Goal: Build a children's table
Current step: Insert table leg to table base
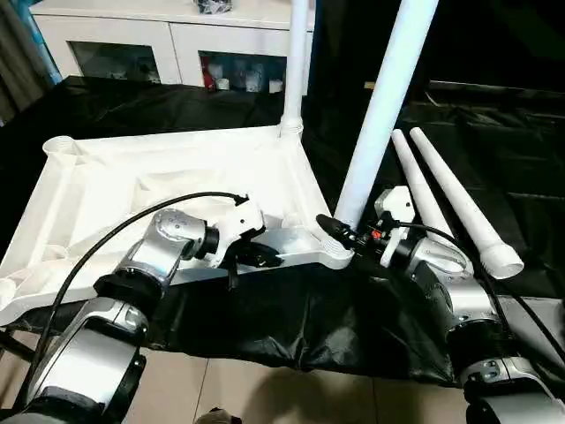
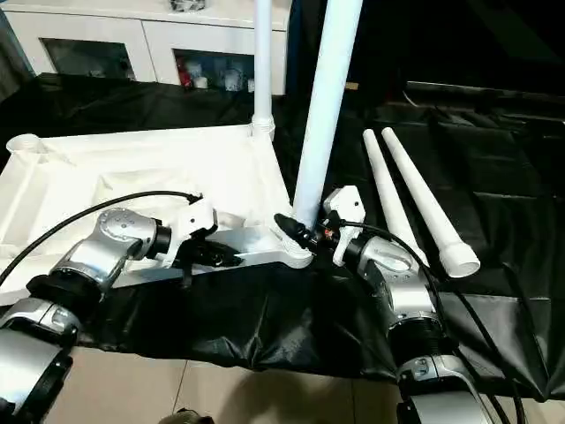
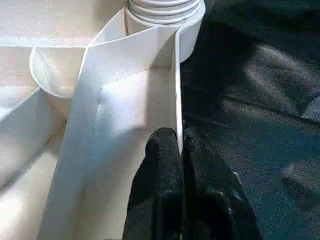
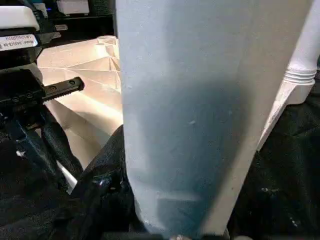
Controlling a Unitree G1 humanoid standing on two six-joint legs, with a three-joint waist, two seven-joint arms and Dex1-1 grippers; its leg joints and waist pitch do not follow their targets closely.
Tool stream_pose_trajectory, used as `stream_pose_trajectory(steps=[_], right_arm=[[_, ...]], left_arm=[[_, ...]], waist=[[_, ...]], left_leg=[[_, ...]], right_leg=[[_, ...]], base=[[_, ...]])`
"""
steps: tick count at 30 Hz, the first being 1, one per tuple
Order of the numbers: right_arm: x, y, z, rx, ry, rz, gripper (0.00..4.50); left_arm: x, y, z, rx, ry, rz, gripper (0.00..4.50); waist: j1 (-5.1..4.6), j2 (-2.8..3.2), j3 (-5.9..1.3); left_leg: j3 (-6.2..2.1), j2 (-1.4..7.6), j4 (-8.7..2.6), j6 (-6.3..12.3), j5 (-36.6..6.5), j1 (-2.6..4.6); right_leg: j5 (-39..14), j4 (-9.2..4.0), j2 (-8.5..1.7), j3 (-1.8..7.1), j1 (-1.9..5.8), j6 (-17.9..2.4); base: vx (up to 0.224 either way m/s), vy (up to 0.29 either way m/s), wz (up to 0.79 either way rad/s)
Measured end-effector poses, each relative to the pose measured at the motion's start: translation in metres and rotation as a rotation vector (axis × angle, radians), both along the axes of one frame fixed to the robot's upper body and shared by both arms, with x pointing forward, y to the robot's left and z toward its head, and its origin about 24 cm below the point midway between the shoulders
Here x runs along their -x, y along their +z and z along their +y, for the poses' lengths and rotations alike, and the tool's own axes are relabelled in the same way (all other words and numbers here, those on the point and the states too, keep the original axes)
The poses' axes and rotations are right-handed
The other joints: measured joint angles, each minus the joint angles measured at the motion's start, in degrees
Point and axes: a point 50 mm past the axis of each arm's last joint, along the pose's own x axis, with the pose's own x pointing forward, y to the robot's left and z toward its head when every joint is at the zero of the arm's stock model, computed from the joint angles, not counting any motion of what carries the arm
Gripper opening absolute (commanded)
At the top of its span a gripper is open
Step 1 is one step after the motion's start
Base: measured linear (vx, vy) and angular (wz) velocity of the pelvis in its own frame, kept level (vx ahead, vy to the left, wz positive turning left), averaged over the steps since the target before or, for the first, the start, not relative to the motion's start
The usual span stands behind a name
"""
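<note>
Looking like home living room: white cabinet [image 1: 168, 40] with glass doors standing along far wall, small items sitting behind glass, black sheet [image 1: 494, 132] covering work surface, pale tiled floor [image 1: 265, 389] showing below

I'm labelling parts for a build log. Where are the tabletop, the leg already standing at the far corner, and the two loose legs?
tabletop [image 1: 106, 190]: left eye view, ribbed underside.
standing leg [image 1: 297, 53]: left eye view, mid shaft.
loose legs [image 1: 459, 208]: left eye view, shaft of the outer one, lying on black cloth.
</note>
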Motion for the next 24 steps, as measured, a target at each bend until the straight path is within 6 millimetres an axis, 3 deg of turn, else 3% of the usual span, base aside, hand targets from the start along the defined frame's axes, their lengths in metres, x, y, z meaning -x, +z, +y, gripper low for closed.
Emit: stream_pose_trajectory(steps=[24], right_arm=[[0.011, -0.008, -0.013, -0.112, -0.037, 0.056, 1.89]], left_arm=[[0.006, -0.003, 0.000, 0.056, -0.015, 0.017, 0.00]], waist=[[0.20, 0.39, -0.24]], left_leg=[[0.09, -0.01, -0.24, 0.01, -0.02, 0.00]], right_leg=[[0.00, -0.28, 0.00, -0.02, 0.02, 0.00]], base=[[0.000, 0.000, 0.00]])
